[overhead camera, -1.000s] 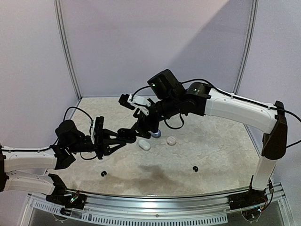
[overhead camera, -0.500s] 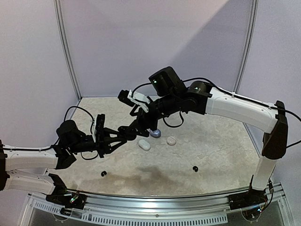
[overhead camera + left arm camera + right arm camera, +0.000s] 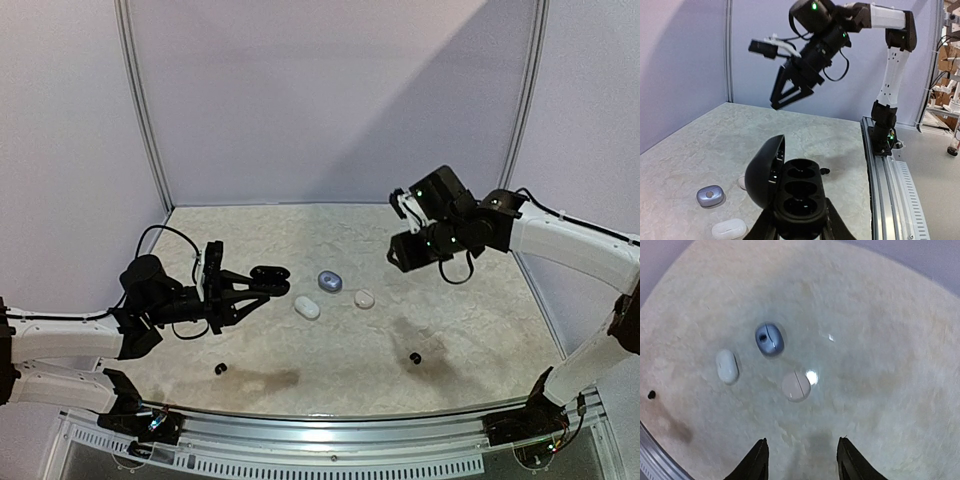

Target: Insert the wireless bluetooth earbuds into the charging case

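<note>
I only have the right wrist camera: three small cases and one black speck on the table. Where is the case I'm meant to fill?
Observer: The left gripper holds it. It's a black case with its lid open, up off the table and left of the blue case.
Operator: Is there an earbud outside my frame?
Observer: Yes, a black earbud lies toward the front right, on your arm's side.
Operator: How high am I?
Observer: The right gripper hangs well clear of the table, off to the right of the blue case.
</note>
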Controlling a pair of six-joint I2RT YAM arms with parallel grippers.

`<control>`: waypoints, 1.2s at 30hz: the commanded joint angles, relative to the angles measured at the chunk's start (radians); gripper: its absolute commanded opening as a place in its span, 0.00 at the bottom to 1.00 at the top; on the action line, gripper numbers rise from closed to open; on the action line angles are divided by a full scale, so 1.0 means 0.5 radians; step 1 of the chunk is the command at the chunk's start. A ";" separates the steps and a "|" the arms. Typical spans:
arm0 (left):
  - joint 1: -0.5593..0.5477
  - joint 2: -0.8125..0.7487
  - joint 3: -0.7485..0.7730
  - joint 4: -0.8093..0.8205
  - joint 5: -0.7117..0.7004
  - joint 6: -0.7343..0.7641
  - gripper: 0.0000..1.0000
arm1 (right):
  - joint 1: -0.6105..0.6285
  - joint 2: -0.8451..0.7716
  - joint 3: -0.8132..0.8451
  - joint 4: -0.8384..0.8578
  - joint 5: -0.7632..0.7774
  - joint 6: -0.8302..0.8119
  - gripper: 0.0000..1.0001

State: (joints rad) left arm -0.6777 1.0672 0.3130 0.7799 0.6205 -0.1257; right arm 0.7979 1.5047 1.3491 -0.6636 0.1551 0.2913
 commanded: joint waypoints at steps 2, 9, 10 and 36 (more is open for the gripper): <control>0.009 -0.012 -0.009 -0.011 0.023 -0.001 0.00 | -0.057 -0.165 -0.412 -0.380 0.076 0.516 0.45; 0.000 -0.034 -0.012 -0.026 0.032 0.008 0.00 | -0.058 -0.089 -0.723 -0.416 -0.077 0.660 0.37; -0.001 -0.035 -0.012 -0.026 0.033 0.009 0.00 | -0.057 -0.068 -0.749 -0.398 -0.131 0.660 0.37; -0.004 -0.075 -0.034 -0.048 0.024 0.040 0.00 | -0.056 0.275 -0.962 -0.035 -0.693 0.576 0.23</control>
State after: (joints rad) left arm -0.6781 1.0462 0.3111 0.7719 0.6243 -0.1207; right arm 0.7712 1.6096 0.8986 -0.6815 -0.1528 0.5831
